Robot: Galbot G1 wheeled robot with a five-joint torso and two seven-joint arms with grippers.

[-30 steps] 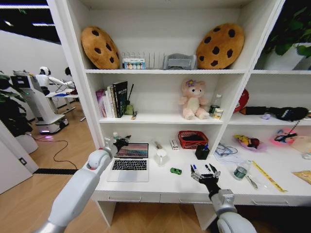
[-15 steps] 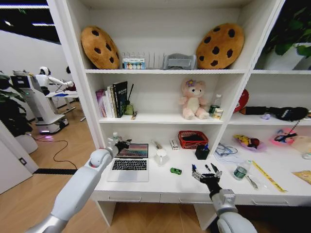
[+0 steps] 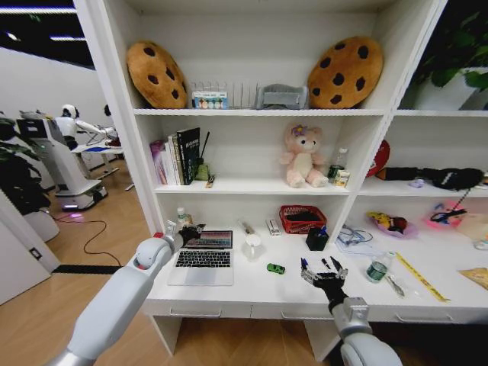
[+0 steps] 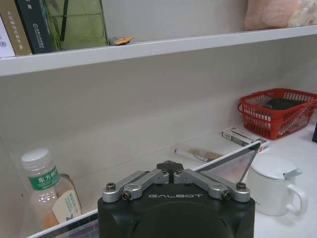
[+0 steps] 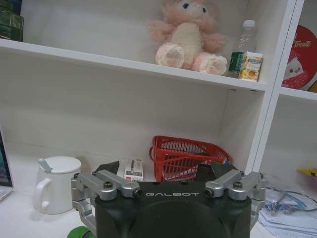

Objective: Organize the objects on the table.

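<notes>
The left gripper (image 3: 191, 229) is held at the slim silver laptop's (image 3: 203, 256) upper left screen corner, near the white desk's (image 3: 259, 293) left end; its fingers are closed. The right gripper (image 3: 323, 273), fingers spread and empty, is poised over pens (image 3: 305, 264) near the front edge.

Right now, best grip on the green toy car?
Pinch the green toy car across its narrow sides, coming straight down. It sits low and alone on bare table, lengthwise left-right. The right gripper, hovering above the pens, looks nearer.
</notes>
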